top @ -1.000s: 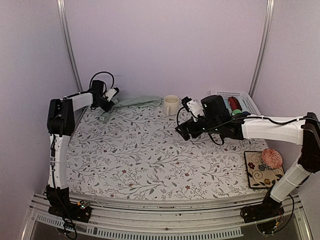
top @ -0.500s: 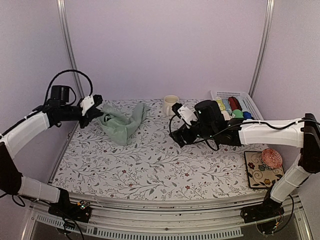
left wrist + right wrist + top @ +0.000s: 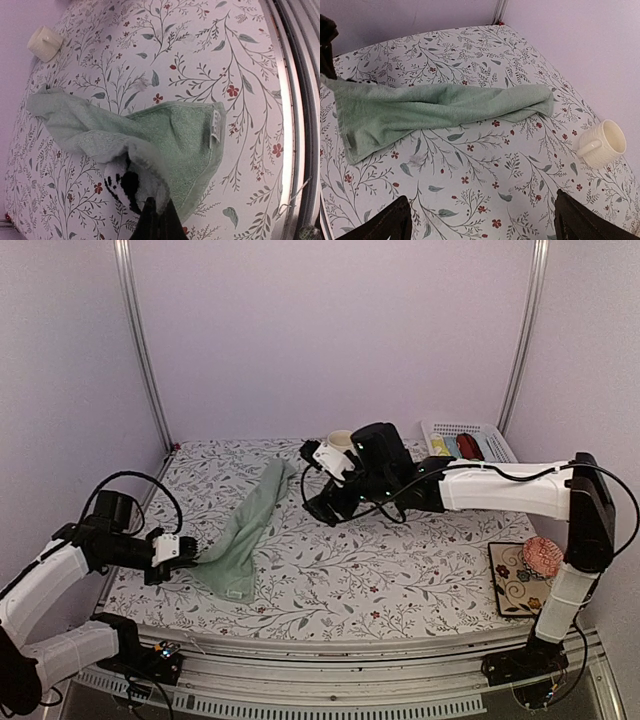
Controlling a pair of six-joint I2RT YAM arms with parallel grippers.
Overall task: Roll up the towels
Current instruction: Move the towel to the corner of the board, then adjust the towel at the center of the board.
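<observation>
Left pincer [image 3: 186, 556] pinches the green towel [image 3: 245, 528] near the left table [image 3: 400, 590] edge; right pincer [image 3: 485, 214] hangs spread mid-table.

1. Soft sage-green terry towel [image 3: 248, 525]: pale green with a black-and-white patterned patch (one small white label at its hem).
2. Worktop's printed cloth cover [image 3: 400, 570]: white, with grey-green leafy sprigs and small red flowers.
3. Glossy cream ceramic mug [image 3: 605, 142]: plain cream.

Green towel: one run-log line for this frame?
left gripper: shut on green towel corner | right gripper: open, empty | green towel: stretched out, unrolled | mug: upright
</observation>
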